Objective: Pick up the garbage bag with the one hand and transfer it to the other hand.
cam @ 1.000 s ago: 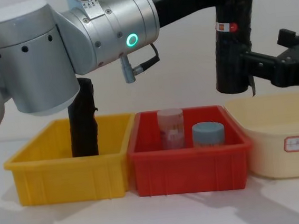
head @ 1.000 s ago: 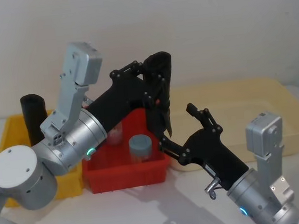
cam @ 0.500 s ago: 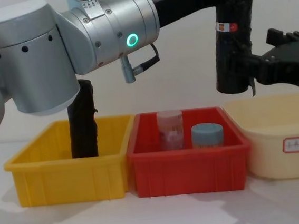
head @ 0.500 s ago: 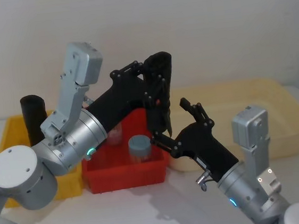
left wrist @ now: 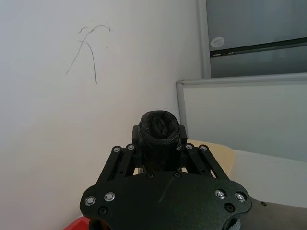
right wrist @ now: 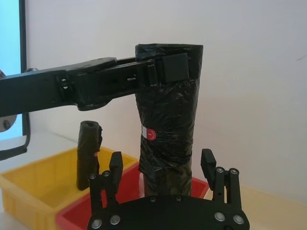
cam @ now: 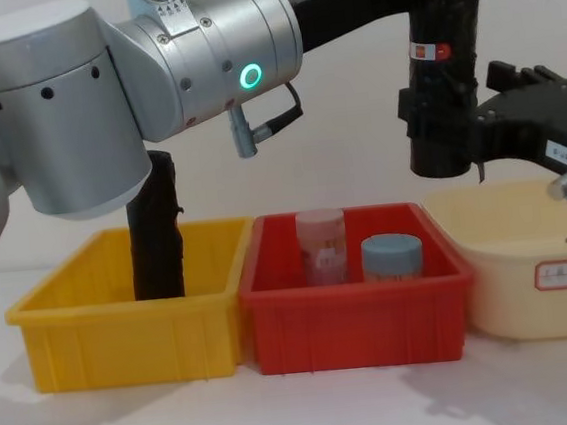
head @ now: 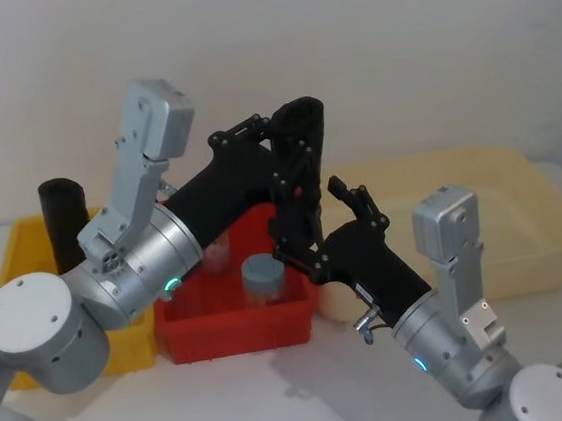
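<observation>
The garbage bag [head: 301, 128], a tight black roll with a white-and-red label [cam: 428, 52], hangs upright in the air over the red bin [head: 238, 332]. My left gripper [head: 288, 157], on the green-ringed arm, is shut on the bag's upper part [right wrist: 169, 72]; the left wrist view shows the bag's top end [left wrist: 158, 130] between its fingers. My right gripper [head: 313, 225], on the blue-ringed arm, is open. Its fingers [right wrist: 115, 165] stand either side of the bag's lower part [right wrist: 165, 143] with small gaps.
A yellow bin [cam: 124, 333] on the left holds a plain black roll [cam: 157, 235]. The red bin [cam: 354, 316] holds a pinkish jar [cam: 322, 244] and a blue-lidded jar [cam: 391, 255]. A cream basin [cam: 540, 268] sits at the right. A white wall stands behind.
My right gripper has moved left toward the bag, and its open fingers now straddle the bag's lower part. The left arm and the bag have stayed still.
</observation>
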### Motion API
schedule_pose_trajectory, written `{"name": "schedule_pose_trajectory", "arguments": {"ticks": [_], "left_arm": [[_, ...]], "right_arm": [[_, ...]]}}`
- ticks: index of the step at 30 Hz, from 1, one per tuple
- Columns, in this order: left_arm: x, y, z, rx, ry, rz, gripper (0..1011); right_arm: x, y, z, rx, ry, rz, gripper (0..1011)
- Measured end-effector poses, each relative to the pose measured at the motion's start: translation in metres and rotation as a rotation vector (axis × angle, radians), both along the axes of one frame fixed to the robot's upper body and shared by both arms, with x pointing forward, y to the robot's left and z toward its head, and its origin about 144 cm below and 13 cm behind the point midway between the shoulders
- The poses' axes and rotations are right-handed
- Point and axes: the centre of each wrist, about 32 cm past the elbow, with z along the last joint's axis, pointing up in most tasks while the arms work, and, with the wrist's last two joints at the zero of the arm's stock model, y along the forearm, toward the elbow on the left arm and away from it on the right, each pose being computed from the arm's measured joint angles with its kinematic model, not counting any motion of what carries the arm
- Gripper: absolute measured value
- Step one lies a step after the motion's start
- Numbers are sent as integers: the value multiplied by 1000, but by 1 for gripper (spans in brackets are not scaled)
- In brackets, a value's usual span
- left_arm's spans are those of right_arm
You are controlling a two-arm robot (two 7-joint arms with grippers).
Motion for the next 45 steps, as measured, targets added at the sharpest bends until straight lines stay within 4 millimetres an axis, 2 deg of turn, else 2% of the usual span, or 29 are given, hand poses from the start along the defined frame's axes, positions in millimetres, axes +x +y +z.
{"name": "schedule_pose_trajectory", "arguments": {"ticks": [23,29,32,35,36,39,45], "left_arm": [[0,0,0,0,0,0,371],[0,0,0,0,0,0,371],[0,0,0,0,0,0,371],[0,0,0,0,0,0,371],[0,0,0,0,0,0,371],[0,0,0,0,0,0,371],[0,0,0,0,0,0,382]], "right_arm": [[23,11,2,-5,29,-26,982],[26,12,3,-9,38,-35,865],[28,13,4,-11,46,-42,738],[29,14,4,-13,52,-46,663],[29,15,4,-13,53,-47,604],[30,15,4,-14,57,-51,557],[31,16,5,-19,66,-57,557]]}}
